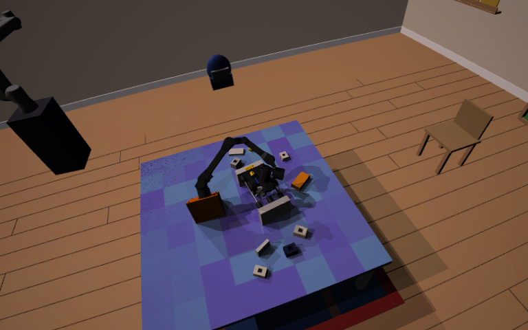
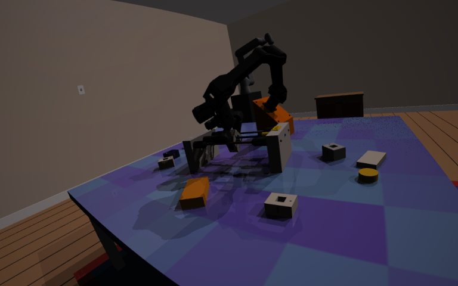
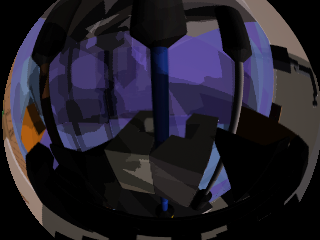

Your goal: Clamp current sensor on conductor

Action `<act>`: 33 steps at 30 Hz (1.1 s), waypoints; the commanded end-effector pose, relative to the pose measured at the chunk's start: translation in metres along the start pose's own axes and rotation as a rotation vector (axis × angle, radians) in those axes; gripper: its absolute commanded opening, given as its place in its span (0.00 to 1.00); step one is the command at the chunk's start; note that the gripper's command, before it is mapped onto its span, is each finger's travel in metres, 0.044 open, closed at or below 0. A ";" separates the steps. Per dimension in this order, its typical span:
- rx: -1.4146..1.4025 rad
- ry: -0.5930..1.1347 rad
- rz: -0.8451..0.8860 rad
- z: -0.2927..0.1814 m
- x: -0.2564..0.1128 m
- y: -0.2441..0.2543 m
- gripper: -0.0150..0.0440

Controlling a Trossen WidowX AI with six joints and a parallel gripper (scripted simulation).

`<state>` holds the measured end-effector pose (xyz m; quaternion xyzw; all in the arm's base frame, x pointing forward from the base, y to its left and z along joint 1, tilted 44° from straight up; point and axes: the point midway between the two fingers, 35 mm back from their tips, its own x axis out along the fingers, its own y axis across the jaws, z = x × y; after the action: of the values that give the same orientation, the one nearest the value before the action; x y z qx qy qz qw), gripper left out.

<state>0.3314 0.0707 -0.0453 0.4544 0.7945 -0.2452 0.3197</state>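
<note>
Centrally in the exterior view, a black arm (image 1: 228,149) (image 2: 244,67) bends down between two upright pale end plates (image 1: 275,210) (image 2: 279,148), which carry several thin conductors across the gap. Its gripper (image 2: 232,139) stands wide, most of the way open, and is closed on something: the grey split-core sensor (image 2: 234,145) (image 3: 167,160), judging by where it sits. The sensor is at the middle of the exterior frame, raised off the table (image 1: 249,303) (image 2: 331,242), and fills the lower centre of the wrist view. There its two blocky halves spread in a V with a blue conductor (image 3: 160,95) running between them, as seen from this side. Which conductor bears the LOAD mark cannot be read, nor can the arrow on the sensor. The step in hand seems to be the squeeze; the halves look apart, and no latch can be made out. The sensor probably handles as a light, rigid plastic shell with a stiff hinge, not very slippery but awkward, since force off-centre could twist it about the conductor. The best hold is likely on the outer faces of both halves, well away from the hinge, pressing evenly. At the bottom of the exterior frame, a pale block with a square hole (image 2: 287,210) lies on the table, well apart from the work, as does an orange block (image 1: 300,181) (image 2: 194,192) to its left.
</note>
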 end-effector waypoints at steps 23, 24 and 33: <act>0.004 0.003 -0.002 0.000 -0.001 -0.001 0.25; 0.004 0.003 -0.002 0.000 -0.001 -0.001 0.25; 0.001 0.000 0.013 0.000 0.000 0.000 0.25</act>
<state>0.3314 0.0707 -0.0454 0.4548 0.7943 -0.2450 0.3197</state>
